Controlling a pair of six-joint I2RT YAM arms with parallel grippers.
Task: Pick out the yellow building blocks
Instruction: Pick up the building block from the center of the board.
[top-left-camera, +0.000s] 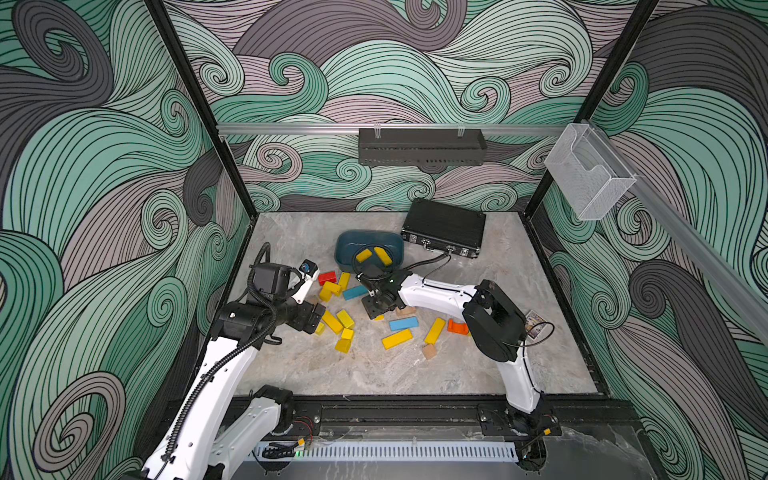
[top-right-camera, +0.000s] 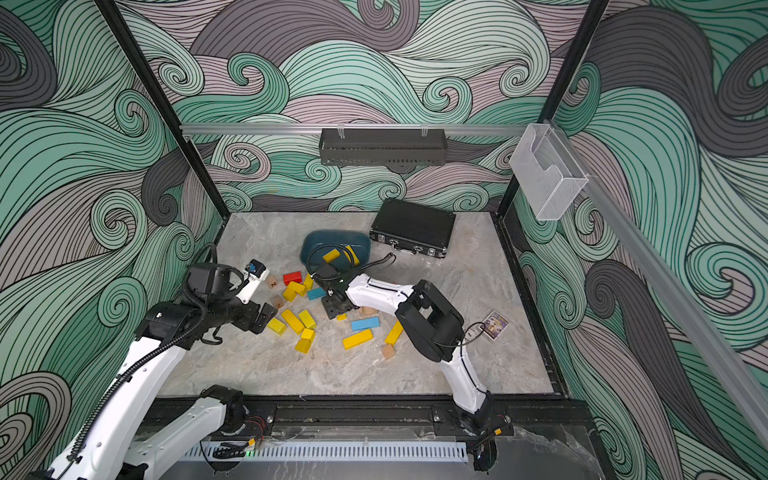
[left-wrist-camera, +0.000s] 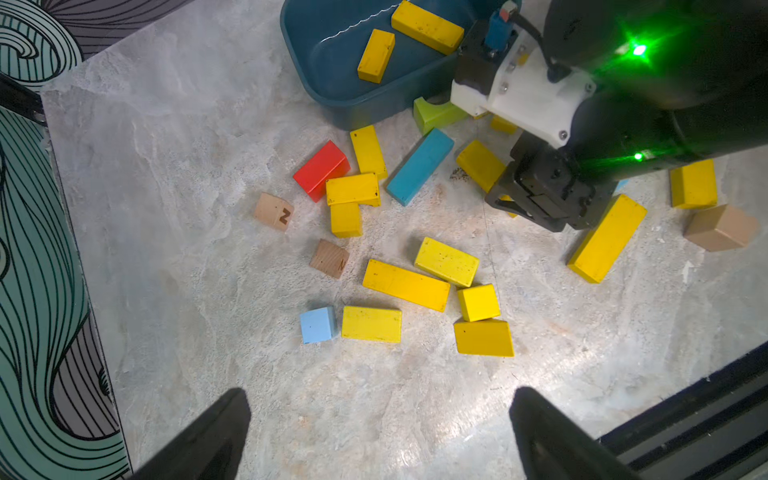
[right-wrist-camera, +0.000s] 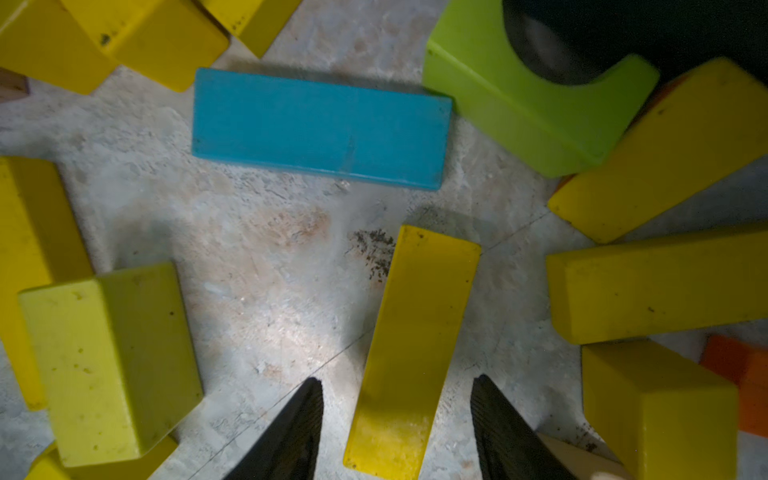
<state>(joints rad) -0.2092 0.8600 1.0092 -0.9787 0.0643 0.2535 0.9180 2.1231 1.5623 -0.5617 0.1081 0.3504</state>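
The dark blue tub (left-wrist-camera: 316, 83) stands on the grey worktop (left-wrist-camera: 187, 249) and holds two of the yellow building blocks (left-wrist-camera: 376, 56), both lying on its bottom. The other yellow ones lie scattered on the worktop in front of the tub, mixed with a red block (left-wrist-camera: 322, 170), blue blocks (left-wrist-camera: 419, 172) and plain wooden cubes (left-wrist-camera: 274, 212). The right gripper (right-wrist-camera: 399, 378) is low among them. Its fingers stand on both sides of one yellow bar (right-wrist-camera: 415, 324) with a small gap at each side, so they are not closed on it. The left gripper (left-wrist-camera: 380, 392) hangs above the worktop with its fingers spread wide, holding nothing. To the right of the tub lies a black case (top-left-camera: 444, 228), its lid shut
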